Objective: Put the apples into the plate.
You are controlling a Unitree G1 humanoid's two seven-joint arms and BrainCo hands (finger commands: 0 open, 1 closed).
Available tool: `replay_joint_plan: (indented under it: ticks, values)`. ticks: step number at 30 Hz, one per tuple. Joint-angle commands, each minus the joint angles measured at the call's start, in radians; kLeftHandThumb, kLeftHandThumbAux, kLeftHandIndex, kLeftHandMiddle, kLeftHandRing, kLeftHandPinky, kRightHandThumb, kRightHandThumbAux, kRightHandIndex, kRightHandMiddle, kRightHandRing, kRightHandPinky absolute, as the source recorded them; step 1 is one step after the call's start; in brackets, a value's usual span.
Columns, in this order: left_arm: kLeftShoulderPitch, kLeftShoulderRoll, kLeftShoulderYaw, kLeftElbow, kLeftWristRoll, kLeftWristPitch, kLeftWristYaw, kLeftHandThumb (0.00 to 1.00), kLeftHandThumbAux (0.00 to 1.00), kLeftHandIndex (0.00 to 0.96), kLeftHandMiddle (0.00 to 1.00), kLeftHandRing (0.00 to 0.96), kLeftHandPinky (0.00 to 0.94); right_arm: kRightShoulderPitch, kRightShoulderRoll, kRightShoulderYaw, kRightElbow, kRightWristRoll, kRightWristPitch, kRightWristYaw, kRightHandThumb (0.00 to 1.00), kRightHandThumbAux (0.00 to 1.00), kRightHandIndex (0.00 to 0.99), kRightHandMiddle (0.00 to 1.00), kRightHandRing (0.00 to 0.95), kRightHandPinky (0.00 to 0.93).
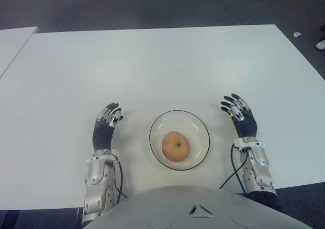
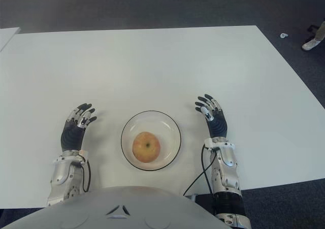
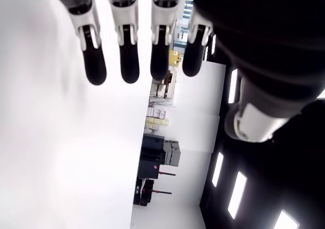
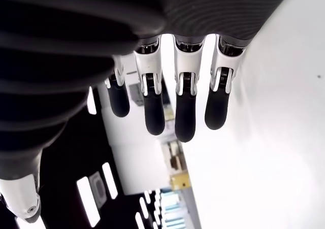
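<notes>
A round yellow-red apple [image 1: 175,146] sat in the clear glass plate [image 1: 200,125] on the smooth white bench [image 1: 152,66]; left hand [image 1: 105,125] and right hand [image 1: 238,115] flanked it, fingers extended, empty

Black-palmed left hand [image 1: 105,127] and right hand [image 1: 239,118], white knuckle links, silver forearms, black cables at wrists

The robot's own body hides the bench [image 1: 152,66] edge nearest it, below the plate [image 1: 203,125]; a small white object [image 1: 297,34] on the floor beyond the bench's far right corner is too small to identify.
</notes>
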Motion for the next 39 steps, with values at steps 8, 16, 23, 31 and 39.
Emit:
replay_joint_plan:
  ticks: [8, 16, 23, 31, 39]
  values:
    - [-0.121, 0.006, 0.030, 0.114, -0.020, 0.007, -0.013, 0.430, 0.590, 0.241, 0.219, 0.242, 0.291, -0.157, 0.035, -0.051, 0.295, -0.052, -0.062, 0.009, 0.332, 0.644, 0.163, 0.281, 0.286, 0.296]
    - [-0.178, 0.003, 0.034, 0.162, -0.006, -0.028, -0.010, 0.439, 0.586, 0.252, 0.219, 0.241, 0.289, -0.236, 0.044, -0.070, 0.396, -0.077, -0.111, 0.016, 0.328, 0.648, 0.164, 0.284, 0.287, 0.296]
    - [-0.223, 0.010, 0.037, 0.200, -0.001, -0.038, -0.009, 0.439, 0.586, 0.250, 0.218, 0.241, 0.294, -0.258, 0.070, -0.066, 0.379, -0.102, -0.113, -0.007, 0.350, 0.656, 0.169, 0.293, 0.290, 0.302]
    - [-0.212, 0.005, 0.031, 0.184, 0.009, -0.045, -0.006, 0.428, 0.591, 0.239, 0.215, 0.239, 0.289, -0.257, 0.087, -0.069, 0.360, -0.122, -0.116, -0.028, 0.363, 0.673, 0.175, 0.304, 0.298, 0.309]
    - [-0.219, -0.013, 0.021, 0.180, 0.011, -0.045, 0.001, 0.420, 0.608, 0.235, 0.222, 0.250, 0.314, -0.270, 0.095, -0.080, 0.432, -0.142, -0.165, -0.038, 0.358, 0.680, 0.169, 0.306, 0.301, 0.304]
